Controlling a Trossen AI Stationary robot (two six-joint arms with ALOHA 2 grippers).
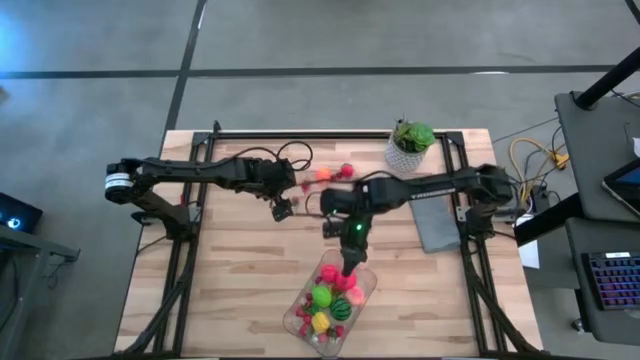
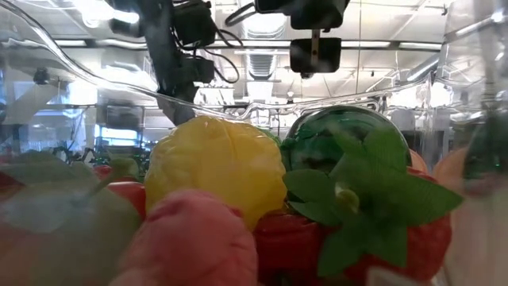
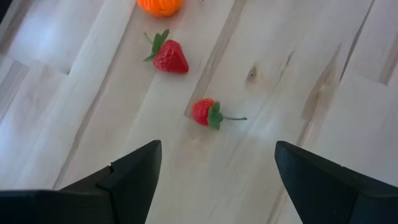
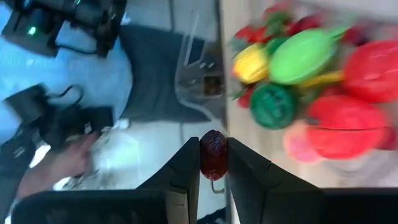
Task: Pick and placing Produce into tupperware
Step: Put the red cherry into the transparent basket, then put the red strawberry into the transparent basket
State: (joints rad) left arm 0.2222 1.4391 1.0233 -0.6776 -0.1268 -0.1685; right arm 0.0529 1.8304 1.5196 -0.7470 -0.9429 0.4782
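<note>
Near the table's front edge sits the tupperware (image 1: 364,290), piled with produce (image 1: 330,300): yellow, light green, dark green, pink and red pieces. Directly above it, the right gripper (image 4: 213,163) pinches a dark red berry (image 4: 213,154). Farther back, the left gripper (image 3: 214,171) hangs with jaws wide over two loose strawberries (image 3: 206,112). A potted plant (image 1: 411,143) and grey slab (image 1: 436,225) stand aside.

dark red berry (image 4: 213,154), clear tupperware (image 1: 303,312)
</note>
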